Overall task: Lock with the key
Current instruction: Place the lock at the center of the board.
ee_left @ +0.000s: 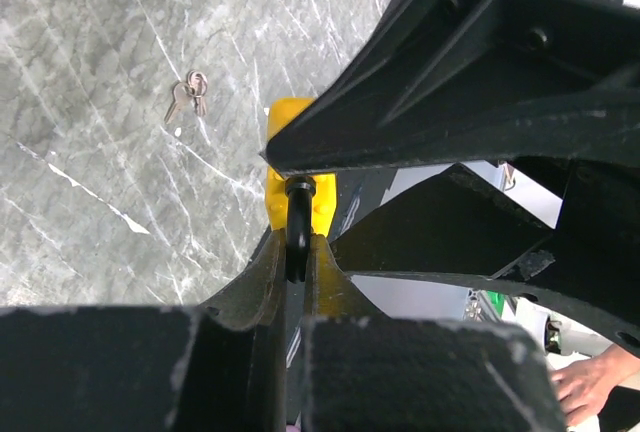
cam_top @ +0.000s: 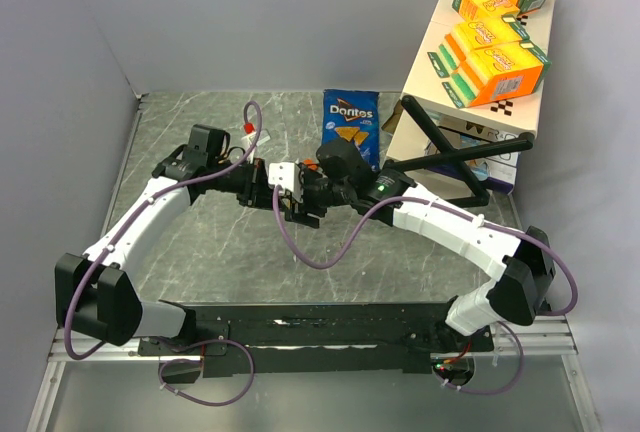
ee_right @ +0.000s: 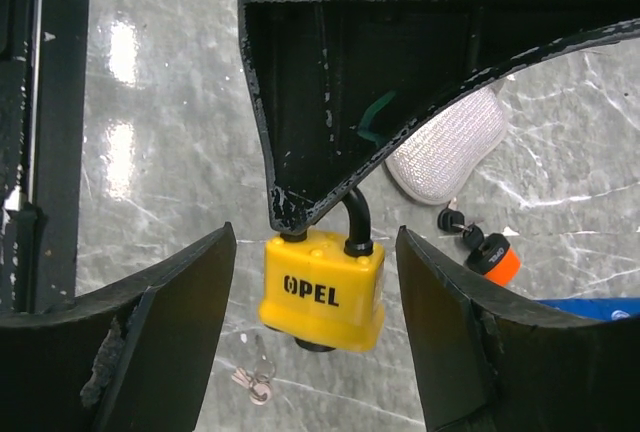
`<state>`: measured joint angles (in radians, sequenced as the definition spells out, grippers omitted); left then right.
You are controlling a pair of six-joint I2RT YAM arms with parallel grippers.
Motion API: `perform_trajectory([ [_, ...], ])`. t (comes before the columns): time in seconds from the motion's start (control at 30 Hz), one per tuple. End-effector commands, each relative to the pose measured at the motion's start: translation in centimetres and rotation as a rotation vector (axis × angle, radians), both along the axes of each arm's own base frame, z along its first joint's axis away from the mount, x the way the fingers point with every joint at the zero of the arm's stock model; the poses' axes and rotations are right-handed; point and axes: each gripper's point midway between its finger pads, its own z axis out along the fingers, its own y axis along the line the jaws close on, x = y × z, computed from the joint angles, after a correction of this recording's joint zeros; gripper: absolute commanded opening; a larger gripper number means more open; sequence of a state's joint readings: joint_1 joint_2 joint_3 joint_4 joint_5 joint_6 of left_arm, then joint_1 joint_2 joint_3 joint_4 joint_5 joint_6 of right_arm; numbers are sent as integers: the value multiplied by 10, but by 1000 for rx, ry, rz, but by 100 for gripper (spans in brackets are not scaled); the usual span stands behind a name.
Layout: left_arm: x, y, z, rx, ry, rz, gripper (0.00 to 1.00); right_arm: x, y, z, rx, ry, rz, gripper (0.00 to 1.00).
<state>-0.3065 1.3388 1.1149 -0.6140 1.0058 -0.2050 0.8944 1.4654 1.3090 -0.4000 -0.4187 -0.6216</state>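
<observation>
Two fingers of the right gripper [ee_right: 315, 252] stand wide apart on either side of the yellow padlock [ee_right: 322, 292], touching nothing, probably placed to steady its body. Just beyond, the left gripper [ee_left: 297, 252] is pinched narrowly on the shackle [ee_right: 358, 217], hanging the lock clear of the table [ee_right: 160, 152], seemingly so its underside can be reached. The keys [ee_right: 255, 380] lie loose on the surface beneath, ungrasped.
</observation>
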Motion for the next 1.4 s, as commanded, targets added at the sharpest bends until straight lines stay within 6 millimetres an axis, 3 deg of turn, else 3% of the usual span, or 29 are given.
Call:
perform_trajectory([
  [0.0,2,-2,13,-27,-26,2,1,-1,1,-2,-17,-37,36,71],
  [0.33,3,-3,13,-28,-23,-5,1,3,-2,-18,-55,-2,-4,68],
  [0.53,3,-3,14,-32,-27,2,1,11,-2,-25,-67,19,-56,47],
  [0.67,3,-3,16,-34,-34,9,1,23,-9,-34,-73,69,-118,24],
  [0.77,4,0,15,-38,-31,20,16,25,-13,-38,-69,120,-149,10],
  [0.87,10,11,15,-40,-38,59,39,27,-20,-44,-57,211,-205,0],
  [0.9,15,19,18,-44,-48,93,61,28,-23,-48,-49,269,-246,0],
  [1.03,38,51,27,-24,-111,257,96,19,-29,-78,-49,446,-336,0],
  [1.2,61,93,31,45,-159,509,96,11,-33,-119,-45,646,-565,0],
  [1.37,79,123,46,166,-277,686,96,5,-25,-138,-32,774,-735,0],
])
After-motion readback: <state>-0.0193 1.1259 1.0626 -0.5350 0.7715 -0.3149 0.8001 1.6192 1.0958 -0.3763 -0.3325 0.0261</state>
